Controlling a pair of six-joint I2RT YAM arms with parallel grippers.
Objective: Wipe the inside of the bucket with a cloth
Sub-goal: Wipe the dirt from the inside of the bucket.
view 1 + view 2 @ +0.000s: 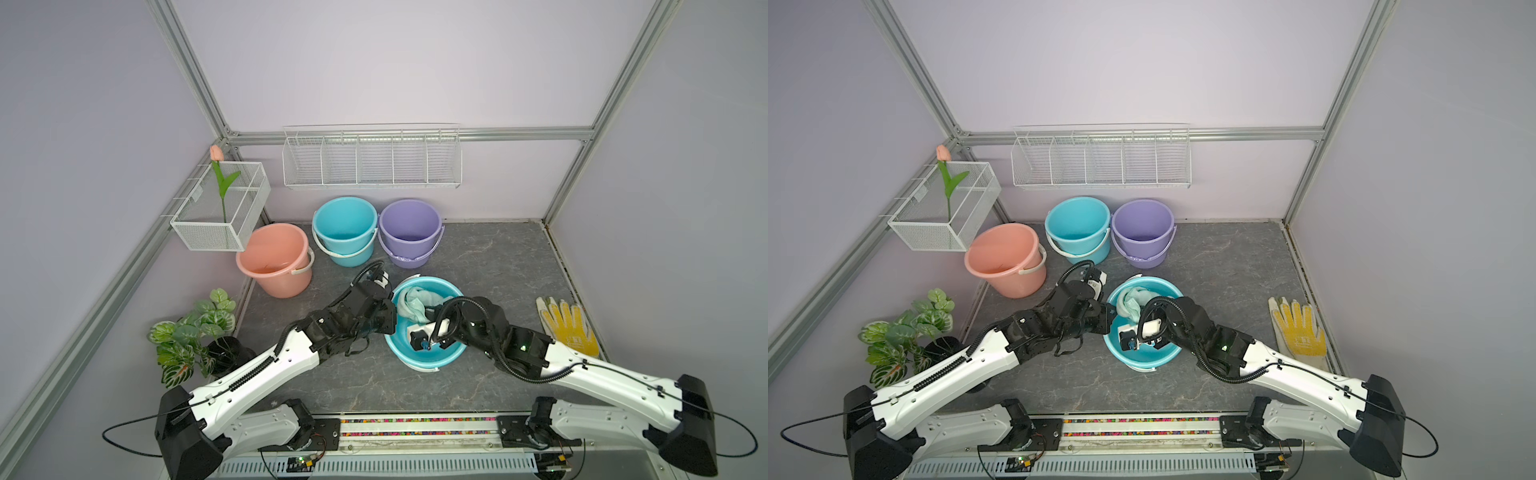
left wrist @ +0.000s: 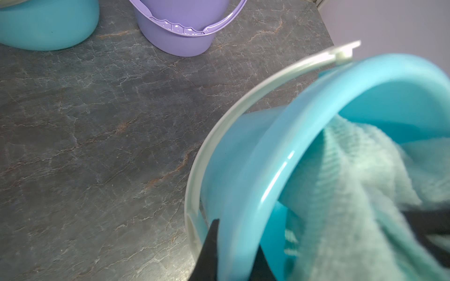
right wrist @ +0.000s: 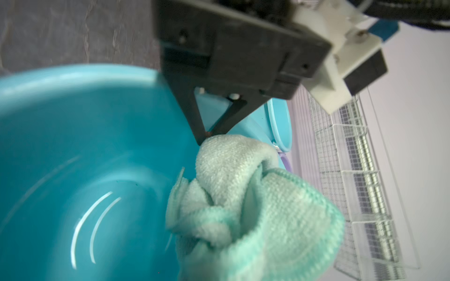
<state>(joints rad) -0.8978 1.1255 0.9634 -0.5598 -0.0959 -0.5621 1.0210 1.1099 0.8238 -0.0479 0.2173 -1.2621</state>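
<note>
So, the booth first: lilac walls (image 1: 395,62) edged with aluminium rails (image 1: 415,134), and a dark grey marble-look tabletop (image 1: 498,266) with pale and rusty veins running through it. A white wire rack (image 1: 372,160) with five bays hangs on the back wall. On the left wall there's a white mesh basket (image 1: 208,232) with a pink fake tulip (image 1: 216,153) standing in it.

Three buckets line the back of the tabletop: a peach bucket (image 1: 276,257) on the left, a spare turquoise bucket (image 1: 349,257) in the middle, and a purple bucket (image 1: 405,259) right beside that. A fake potted plant (image 1: 195,328) sits at the left edge. A yellow-and-white work glove (image 1: 569,326) lies flat near the right edge, well apart from everything else.

The bucket (image 1: 440,359) being worked on is the turquoise one mid-table with the white handle, between the two arms. The left gripper (image 3: 205,135) is clamped on its rim, one finger outside the wall and one inside. The mint-green cloth (image 1: 409,303) is bunched up inside, against the far wall. The right gripper (image 1: 429,311) reaches in from the right and is pinched tight on a fold of it. The left wrist view is a bit blurry, fwiw.
</note>
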